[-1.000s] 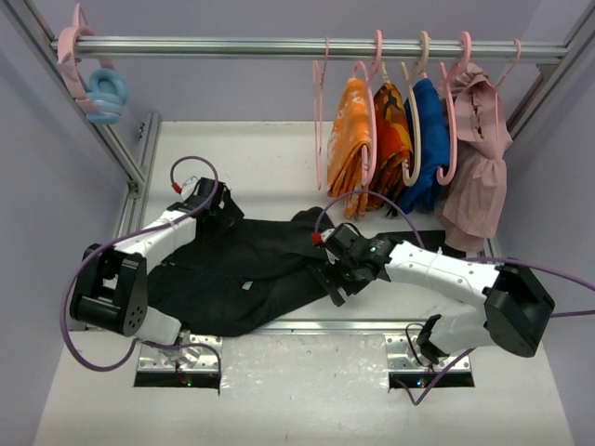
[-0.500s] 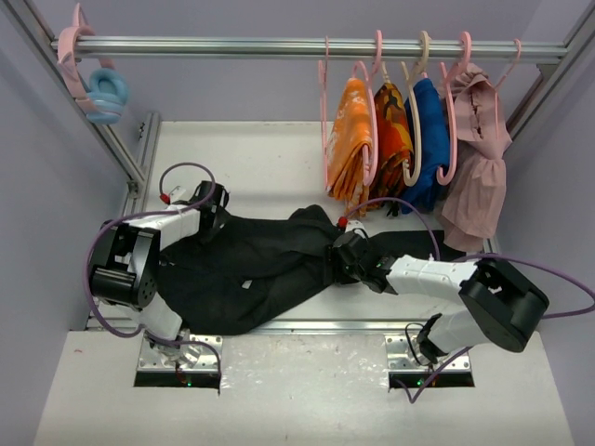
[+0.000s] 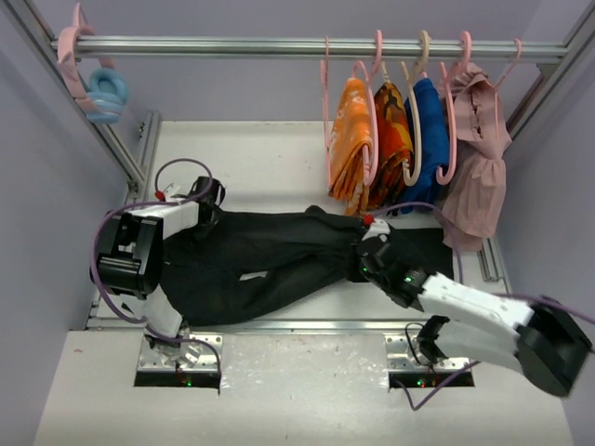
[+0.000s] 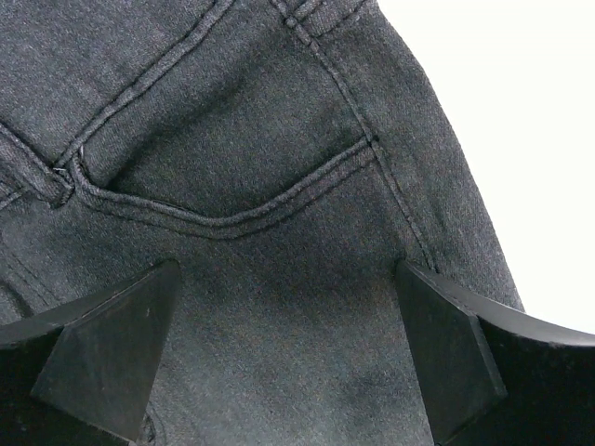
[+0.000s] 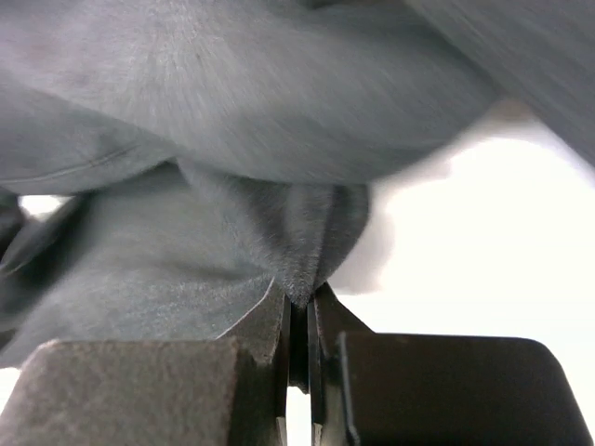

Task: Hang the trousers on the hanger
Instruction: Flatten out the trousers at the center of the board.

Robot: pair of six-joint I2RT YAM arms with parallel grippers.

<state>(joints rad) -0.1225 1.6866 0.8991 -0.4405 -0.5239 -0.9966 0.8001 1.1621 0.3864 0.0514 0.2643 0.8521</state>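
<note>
The black trousers lie spread across the table, waist to the left and legs to the right. My left gripper is over the waist end. In the left wrist view it stands open, its fingers either side of flat fabric just below a pocket seam of the trousers. My right gripper is at the legs' middle. It is shut on a pinched fold of the trousers. The empty pale pink hanger hangs from the rail, left of the orange cloths.
A metal rail crosses the back, holding orange patterned cloths, a blue garment and a pink blouse on hangers. A pale blue ring hook hangs far left. Frame posts flank the white table.
My right gripper has closed on a fold of the trouser legs and shifted right, drawing the legs out straighter. The left gripper crept slightly toward the back left and stayed open.
</note>
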